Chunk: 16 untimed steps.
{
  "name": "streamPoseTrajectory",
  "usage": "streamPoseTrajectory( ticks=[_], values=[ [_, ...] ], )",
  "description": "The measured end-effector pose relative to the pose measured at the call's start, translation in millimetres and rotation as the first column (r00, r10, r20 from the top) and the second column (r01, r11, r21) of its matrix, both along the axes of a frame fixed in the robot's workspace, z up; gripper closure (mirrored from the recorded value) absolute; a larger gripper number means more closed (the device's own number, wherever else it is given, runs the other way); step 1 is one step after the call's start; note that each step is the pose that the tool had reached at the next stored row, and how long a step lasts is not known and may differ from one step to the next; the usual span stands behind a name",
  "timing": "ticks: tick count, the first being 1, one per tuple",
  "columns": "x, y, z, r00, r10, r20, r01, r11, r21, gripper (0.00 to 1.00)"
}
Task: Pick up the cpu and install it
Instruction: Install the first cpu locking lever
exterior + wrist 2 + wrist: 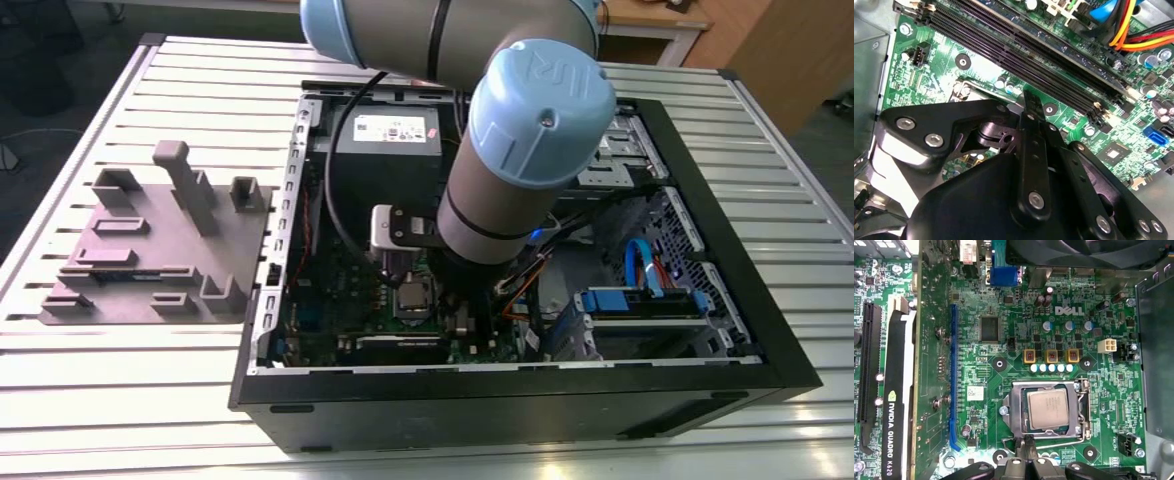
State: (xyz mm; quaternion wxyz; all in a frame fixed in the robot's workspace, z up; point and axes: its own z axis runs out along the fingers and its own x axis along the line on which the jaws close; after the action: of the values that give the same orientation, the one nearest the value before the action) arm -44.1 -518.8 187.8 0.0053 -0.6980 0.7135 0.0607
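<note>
The cpu lay flat inside the socket frame on the motherboard, just ahead of the gripper, apart from it. The fingers looked pressed together on nothing. Seating seemed done; the frame looked unlatched.

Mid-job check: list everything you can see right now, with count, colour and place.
cpu: one, silver-grey, lying inside the socket frame on the motherboard, first wrist view.
socket frame: one, metal, around the cpu.
motherboard: one, green, inside the case.
graphics card: one, black and white, standing on the motherboard beside the blue slot.
computer case: one, black, open, on the table.
power supply box: one, dark with a white label, at the case's far end.
fixture tray: one, grey, on the exterior view's left of the case.
table: one, white, slatted.
arm: one, grey and light blue, reaching into the case.
gripper: one, black, beside the socket frame.
</note>
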Motion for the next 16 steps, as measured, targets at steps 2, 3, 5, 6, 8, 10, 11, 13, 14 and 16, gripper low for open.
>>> streamPoseTrajectory(
  ticks=[2, 3, 5, 6, 8, 10, 11, 13, 14, 16],
  values=[
    [-0.2, 0.1, 1.1, 1.0000, 0.000, 0.0001, 0.000, 1.0000, 0.0023, 0.90],
    [-0.3, 0.1, 2.0, 1.0000, 0.000, 0.0002, 0.000, 1.0000, 0.0028, 0.90],
    [-0.3, 0.0, 4.5, 1.0000, 0.000, 0.0001, 0.000, 1.0000, 0.0024, 0.90],
    [-0.3, 0.0, 6.1, 1.0000, 0.000, 0.0001, 0.000, 1.0000, 0.0022, 0.90],
    [-0.3, 0.0, 9.2, 1.0000, 0.000, 0.0001, 0.000, 1.0000, 0.0022, 0.90],
    [-0.3, 0.0, 12.0, 1.0000, 0.000, 0.0000, 0.000, 1.0000, 0.0021, 0.90],
    [-0.3, 0.0, 12.8, 1.0000, 0.000, 0.0000, 0.000, 1.0000, 0.0021, 0.90],
    [-0.3, 0.0, 13.9, 1.0000, 0.000, 0.0000, 0.000, 1.0000, 0.0022, 0.90],
    [-0.3, 0.1, 14.1, 1.0000, 0.000, 0.0001, 0.000, 1.0000, 0.0024, 0.90],
    [-0.3, 0.0, 14.7, 1.0000, 0.000, 0.0001, 0.000, 1.0000, 0.0021, 0.90]
  ],
)
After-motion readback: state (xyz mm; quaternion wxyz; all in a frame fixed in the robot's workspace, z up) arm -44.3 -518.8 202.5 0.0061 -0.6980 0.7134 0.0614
